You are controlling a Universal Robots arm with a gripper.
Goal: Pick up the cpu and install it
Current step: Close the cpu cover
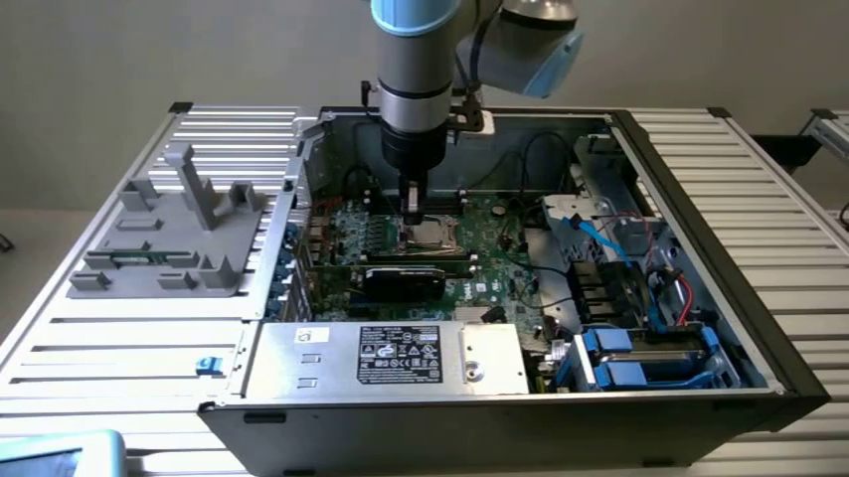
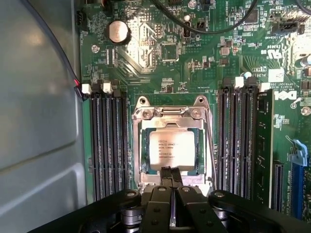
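Note:
The cpu (image 2: 171, 149) is a silver square chip with printed text, lying flat inside the metal-framed socket (image 2: 141, 116) on the green motherboard. My gripper (image 2: 170, 174) is shut, its two black fingers pressed together with nothing between them, and the tips sit at the cpu's near edge. In the exterior view the gripper (image 1: 416, 213) reaches straight down into the open computer case, just above the cpu (image 1: 427, 237) in the socket.
Black memory slots (image 2: 109, 141) flank the socket on both sides, one holding a green module (image 2: 264, 145). A black card (image 1: 414, 275) lies beside the socket. Cables (image 1: 531, 159) and the case wall (image 1: 298, 179) stand near the arm. A grey fixture (image 1: 173, 238) sits outside the case.

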